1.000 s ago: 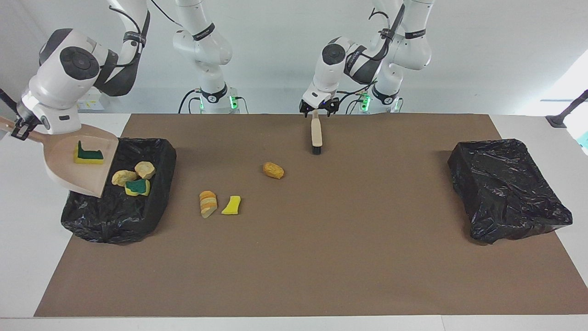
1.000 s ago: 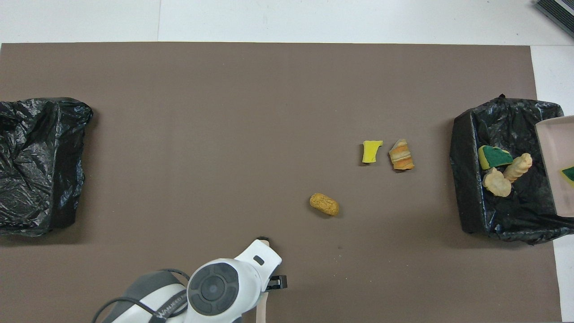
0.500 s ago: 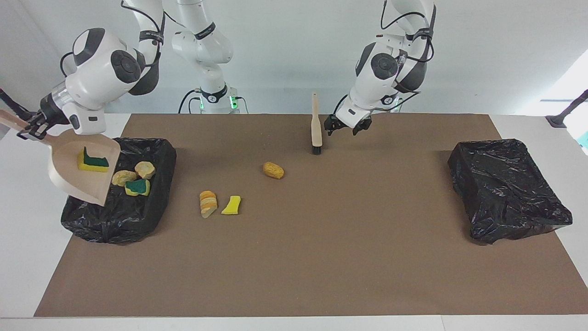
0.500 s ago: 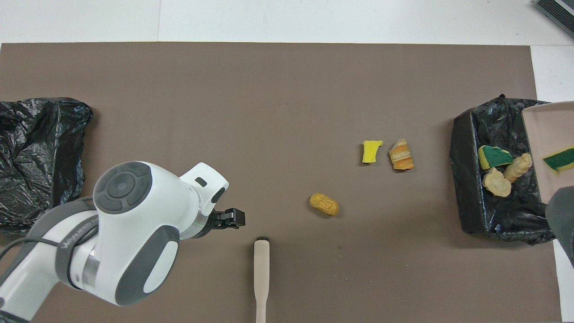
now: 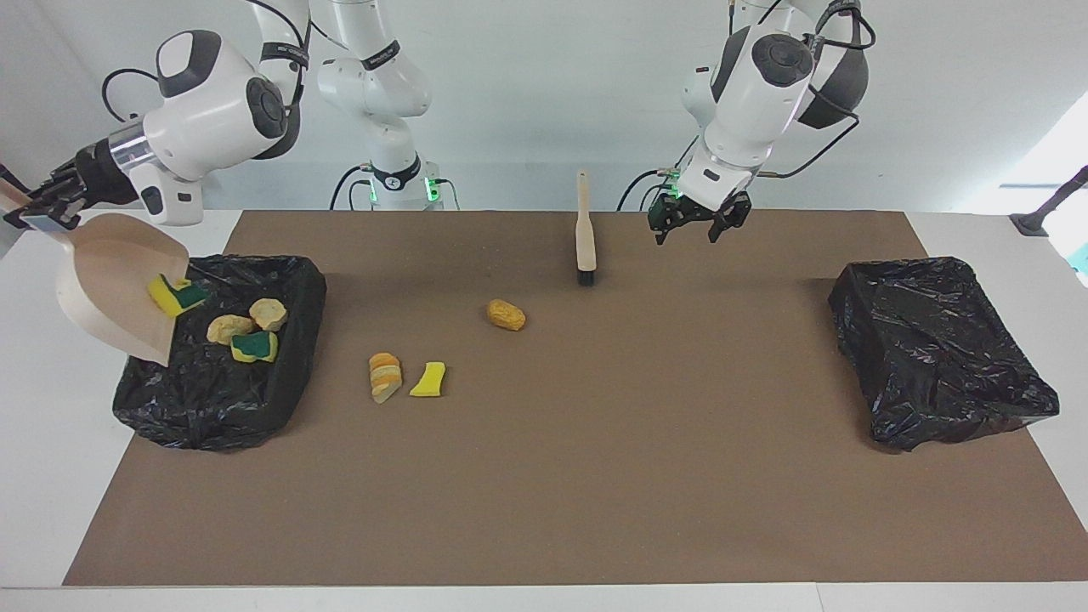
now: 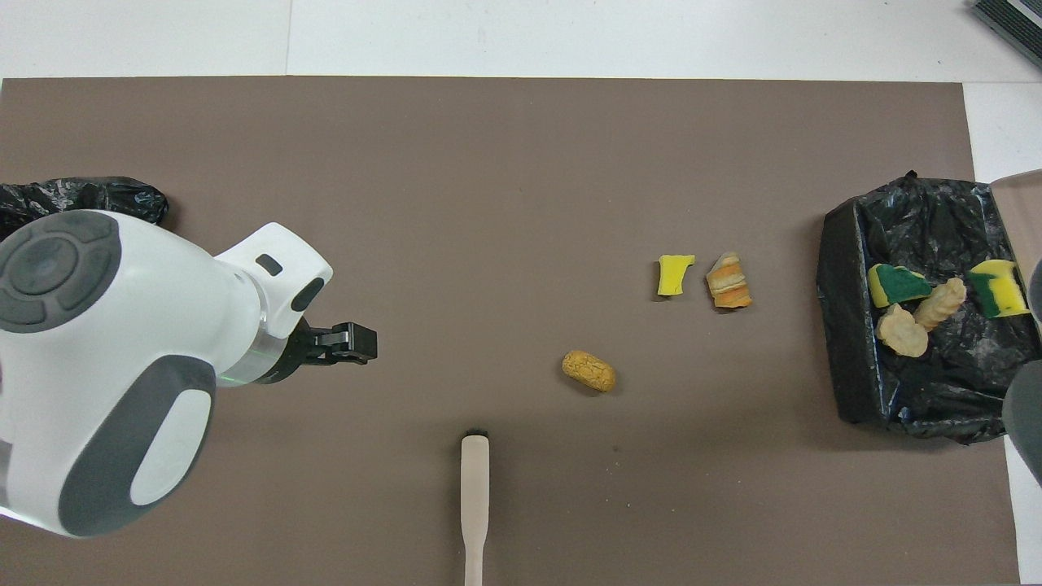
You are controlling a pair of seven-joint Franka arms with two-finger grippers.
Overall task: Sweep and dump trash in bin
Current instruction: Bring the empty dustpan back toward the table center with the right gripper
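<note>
My right gripper (image 5: 34,208) is shut on the handle of the beige dustpan (image 5: 106,285), which tilts steeply over the black-lined bin (image 5: 255,408). A yellow-green sponge bit (image 5: 177,295) sits at the pan's lower lip, over the bin. Two pale lumps (image 5: 229,327) and another sponge bit (image 5: 253,344) lie in the bin. An orange-brown chunk (image 5: 506,314), a bread-like chunk (image 5: 384,376) and a yellow bit (image 5: 429,379) lie on the mat. My left gripper (image 5: 690,225) hangs open above the mat beside the brush (image 5: 584,242), apart from it.
A second black-lined bin (image 5: 935,348) stands at the left arm's end of the brown mat (image 5: 595,476). The brush rests with its black bristles (image 5: 585,276) on the mat and its handle pointing toward the robots.
The left gripper rose from the brush handle and swung toward the left arm's end. The right arm tipped the dustpan steeper, and the sponge bit slid down to its lip.
</note>
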